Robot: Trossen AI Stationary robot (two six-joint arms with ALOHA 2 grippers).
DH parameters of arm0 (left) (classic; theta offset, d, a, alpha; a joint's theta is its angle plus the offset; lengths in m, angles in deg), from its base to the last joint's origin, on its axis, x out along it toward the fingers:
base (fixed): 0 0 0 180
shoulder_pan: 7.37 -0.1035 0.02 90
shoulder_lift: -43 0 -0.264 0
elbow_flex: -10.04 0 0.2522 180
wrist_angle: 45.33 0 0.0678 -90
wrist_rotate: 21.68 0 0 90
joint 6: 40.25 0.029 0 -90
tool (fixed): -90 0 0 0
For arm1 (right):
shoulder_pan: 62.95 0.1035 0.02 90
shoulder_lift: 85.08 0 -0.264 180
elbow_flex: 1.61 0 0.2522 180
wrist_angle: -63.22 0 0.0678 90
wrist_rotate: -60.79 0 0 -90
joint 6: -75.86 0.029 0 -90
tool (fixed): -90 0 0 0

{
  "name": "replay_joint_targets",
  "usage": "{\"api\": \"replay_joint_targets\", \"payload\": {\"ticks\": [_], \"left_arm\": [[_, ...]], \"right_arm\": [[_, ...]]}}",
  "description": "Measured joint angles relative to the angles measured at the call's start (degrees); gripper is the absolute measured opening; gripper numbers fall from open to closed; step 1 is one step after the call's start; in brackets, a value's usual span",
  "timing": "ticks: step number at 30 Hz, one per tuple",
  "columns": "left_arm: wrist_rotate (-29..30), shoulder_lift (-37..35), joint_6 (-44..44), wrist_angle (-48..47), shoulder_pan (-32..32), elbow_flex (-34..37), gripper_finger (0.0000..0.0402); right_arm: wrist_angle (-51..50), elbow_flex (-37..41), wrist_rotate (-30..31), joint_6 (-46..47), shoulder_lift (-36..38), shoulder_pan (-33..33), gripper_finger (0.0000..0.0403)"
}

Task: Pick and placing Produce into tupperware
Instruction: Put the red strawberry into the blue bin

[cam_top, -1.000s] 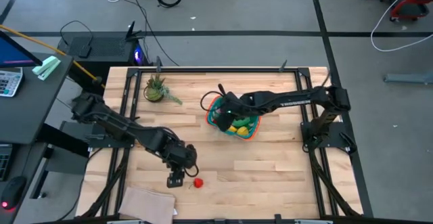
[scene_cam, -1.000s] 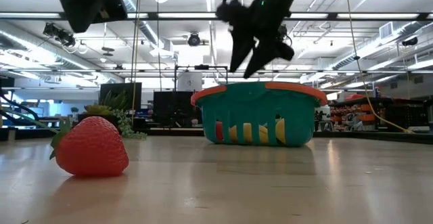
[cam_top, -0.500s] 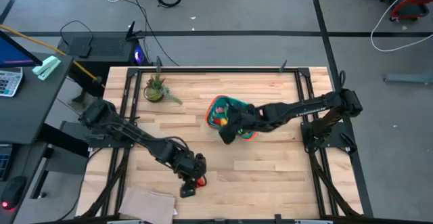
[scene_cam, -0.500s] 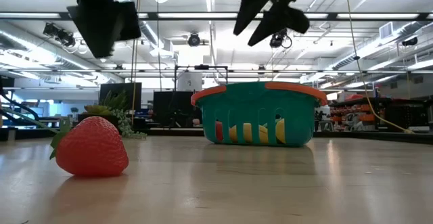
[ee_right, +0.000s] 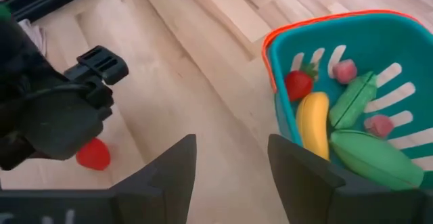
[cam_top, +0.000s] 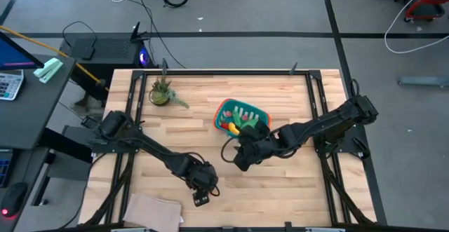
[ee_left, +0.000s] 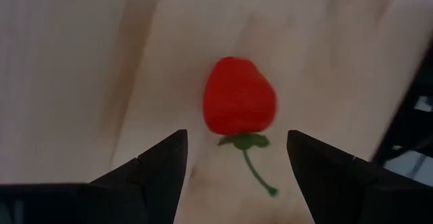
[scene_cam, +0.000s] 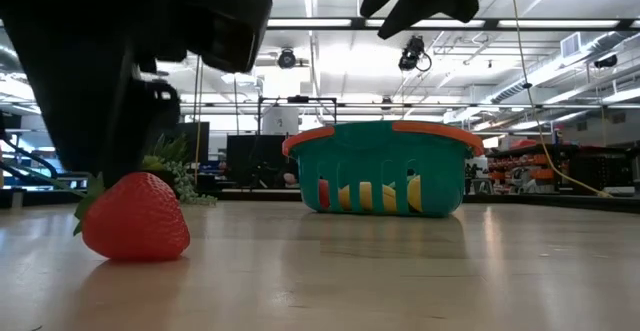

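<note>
At six o'clock on the bench [cam_top: 280, 183], the left tool [ee_left: 237, 158] hung spread over the strawberry [ee_left: 239, 95]. It looked light, hard and slick, so its widest belly seemed the safest hold. The right tool [ee_right: 230, 160] waited, spread, beside the basket [ee_right: 270, 48].

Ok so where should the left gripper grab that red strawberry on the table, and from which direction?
Grip the strawberry across its plump red body, coming straight down from above. It lies on its side on the bare table, green stem trailing off one end, too thin to hold. The left gripper already hangs over it, open, with the fruit lined up between its fingers.
</note>
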Motion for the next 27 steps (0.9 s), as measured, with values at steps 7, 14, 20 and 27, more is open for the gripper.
{"api": "replay_joint_targets", "payload": {"ticks": [7,14,20,27], "left_arm": [[0.5,1.0,0.4,0.2,-0.2,0.0,0.0259],[2.5,1.0,1.4,0.1,-0.9,0.0,0.0258],[3.1,1.0,3.8,0.2,-2.0,0.0,0.0259],[3.1,1.0,8.2,0.2,-2.9,0.0,0.0266]], "right_arm": [[0.0,0.0,0.1,1.1,0.0,0.5,0.0193],[0.0,0.0,0.1,1.1,0.0,0.5,0.0193],[0.0,0.0,0.1,1.1,0.0,0.5,0.0193],[0.0,0.0,0.2,1.1,0.0,0.5,0.0193]]}}
